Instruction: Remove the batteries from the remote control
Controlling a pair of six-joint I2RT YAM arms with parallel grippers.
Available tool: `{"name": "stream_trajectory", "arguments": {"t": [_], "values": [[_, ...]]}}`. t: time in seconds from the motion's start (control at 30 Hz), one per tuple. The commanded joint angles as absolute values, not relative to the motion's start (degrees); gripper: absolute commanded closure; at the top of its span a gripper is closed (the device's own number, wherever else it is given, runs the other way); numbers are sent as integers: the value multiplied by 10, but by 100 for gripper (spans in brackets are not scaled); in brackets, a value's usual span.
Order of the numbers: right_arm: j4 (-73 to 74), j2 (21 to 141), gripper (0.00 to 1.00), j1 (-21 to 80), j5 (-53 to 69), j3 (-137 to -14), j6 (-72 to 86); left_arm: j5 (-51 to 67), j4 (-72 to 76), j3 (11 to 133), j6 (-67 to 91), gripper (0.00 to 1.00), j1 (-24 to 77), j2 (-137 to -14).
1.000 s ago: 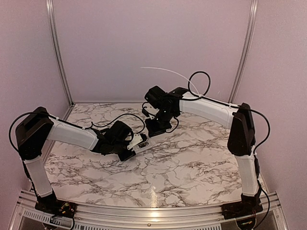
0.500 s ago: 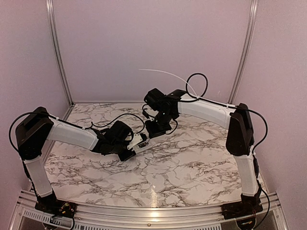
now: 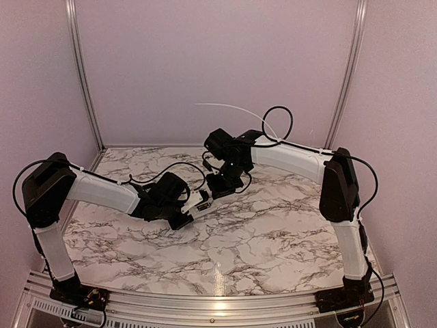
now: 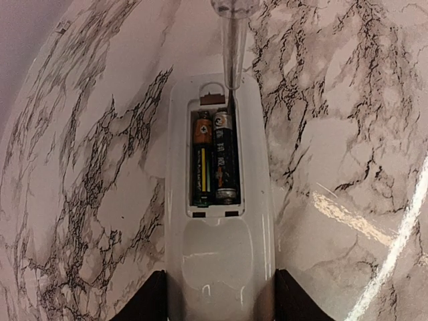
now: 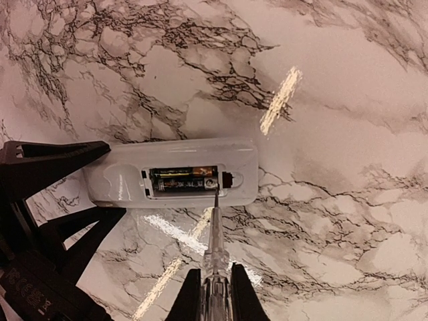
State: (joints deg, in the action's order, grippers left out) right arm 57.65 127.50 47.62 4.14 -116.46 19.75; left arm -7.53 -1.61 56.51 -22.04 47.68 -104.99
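Note:
The white remote control (image 4: 221, 221) lies back up on the marble table, its cover off. Two batteries (image 4: 214, 160) sit side by side in the open recess; they also show in the right wrist view (image 5: 184, 180). My left gripper (image 4: 219, 301) is shut on the remote's near end, and it shows in the top view (image 3: 193, 205). My right gripper (image 5: 212, 294) is shut on a clear-handled screwdriver (image 5: 214, 254). Its metal tip (image 5: 215, 197) touches the end of the nearer battery at the compartment's edge. From the left wrist the screwdriver (image 4: 233, 40) comes in from above.
The marble tabletop (image 3: 273, 232) spreads around both arms. Aluminium posts (image 3: 82, 75) and pink walls close in the back and sides. A thin white cable (image 3: 232, 109) arcs above the right arm.
The right arm has shifted slightly left and toward the remote. The left arm and the remote have stayed put.

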Motion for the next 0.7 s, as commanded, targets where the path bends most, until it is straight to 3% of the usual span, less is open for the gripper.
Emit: {"name": "stream_trajectory", "arguments": {"t": [0.0, 0.67], "values": [[584, 1294, 100, 475, 7, -1188, 210, -68, -10, 568, -221, 95, 479, -1028], [625, 1331, 100, 502, -41, -1244, 194, -60, -18, 572, -219, 95, 479, -1025]]}}
